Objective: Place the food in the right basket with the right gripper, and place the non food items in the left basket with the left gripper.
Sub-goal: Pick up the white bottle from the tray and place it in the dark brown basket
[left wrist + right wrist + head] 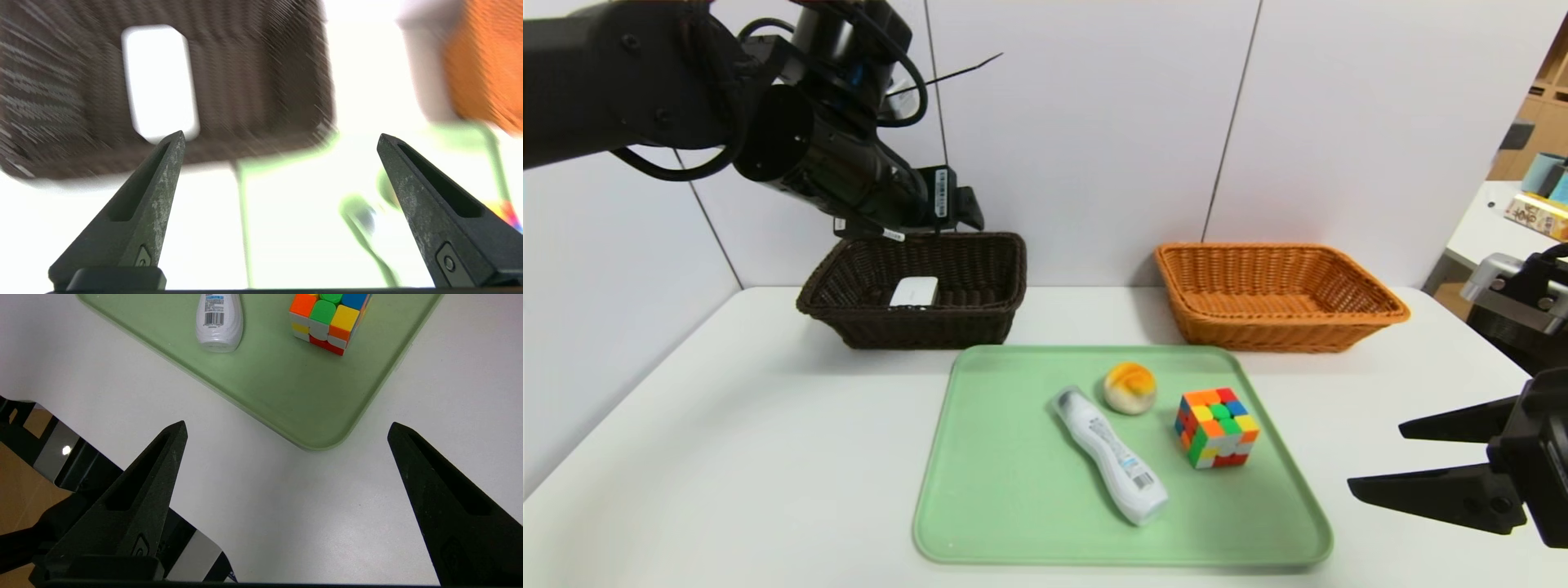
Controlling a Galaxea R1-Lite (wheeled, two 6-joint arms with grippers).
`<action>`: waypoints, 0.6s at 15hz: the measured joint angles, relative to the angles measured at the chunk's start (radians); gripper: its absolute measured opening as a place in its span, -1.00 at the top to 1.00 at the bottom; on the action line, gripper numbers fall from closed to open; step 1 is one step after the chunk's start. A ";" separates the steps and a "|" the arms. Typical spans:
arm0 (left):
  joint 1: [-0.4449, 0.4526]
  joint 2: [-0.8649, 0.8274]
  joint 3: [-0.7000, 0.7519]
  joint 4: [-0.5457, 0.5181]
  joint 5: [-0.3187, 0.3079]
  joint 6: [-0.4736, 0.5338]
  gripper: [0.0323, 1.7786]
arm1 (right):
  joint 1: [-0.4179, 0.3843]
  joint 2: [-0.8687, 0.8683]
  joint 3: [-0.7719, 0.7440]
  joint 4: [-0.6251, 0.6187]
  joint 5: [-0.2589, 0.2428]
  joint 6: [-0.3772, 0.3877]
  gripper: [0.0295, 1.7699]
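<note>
Above the dark brown wicker basket [923,327], your left gripper [281,136] spreads its fingers; only its wrist view shows that spread. Inside lies the smooth white rounded case [914,291], seemingly flat. Your right gripper [1376,459] hovers open beside the green tray [1005,457], which holds the round bun [1129,388], curvy bottle [1112,457] and puzzle cube [1217,428].

On green tray [988,490]: orange-topped cream bun [1129,389] beside white, labelled bottle [1112,457], lying aslant; scrambled, multicoloured cube [1217,429] to their right. Behind, upright: deep, dark basket [923,327] left, holding flat white case [915,291]; shallow orange basket [1282,333] right.
</note>
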State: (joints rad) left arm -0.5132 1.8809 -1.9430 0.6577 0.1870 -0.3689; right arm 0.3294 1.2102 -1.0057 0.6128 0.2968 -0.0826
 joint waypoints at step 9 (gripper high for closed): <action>-0.326 -0.094 0.238 0.017 0.014 -0.137 -0.89 | -0.020 -0.036 0.000 -0.003 0.003 0.020 -0.92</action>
State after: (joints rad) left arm -0.8389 1.7872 -1.7049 0.6749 0.2015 -0.5055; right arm 0.3098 1.1738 -1.0057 0.6098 0.3000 -0.0623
